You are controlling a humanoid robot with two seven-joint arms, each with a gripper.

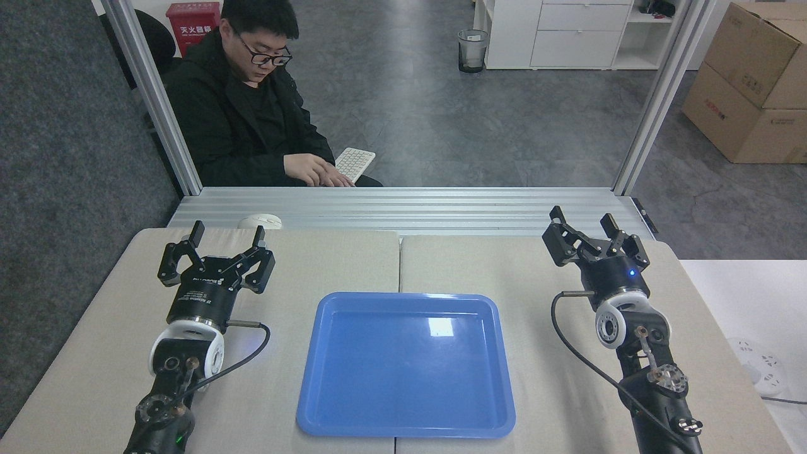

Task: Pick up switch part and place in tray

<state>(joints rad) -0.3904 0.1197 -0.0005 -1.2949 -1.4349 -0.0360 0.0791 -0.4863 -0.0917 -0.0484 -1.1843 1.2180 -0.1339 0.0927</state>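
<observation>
Head view, items by size, placed relative to the tray:

- Table (504, 265): beige top, bears everything.
- Tray (353, 422): glossy blue, raised rim, centre, holds nothing.
- Person (246, 120): seated beyond the tray, hand at a keyboard (356, 162).
- Left gripper (224, 243): left of the tray, fingers spread, holding nothing.
- Right gripper (592, 230): right of the tray, fingers spread, holding nothing.
- Switch part: not visible anywhere; location cannot be told. Judged light, rigid, smooth plastic; best pinched across its body, away from the cap.
</observation>
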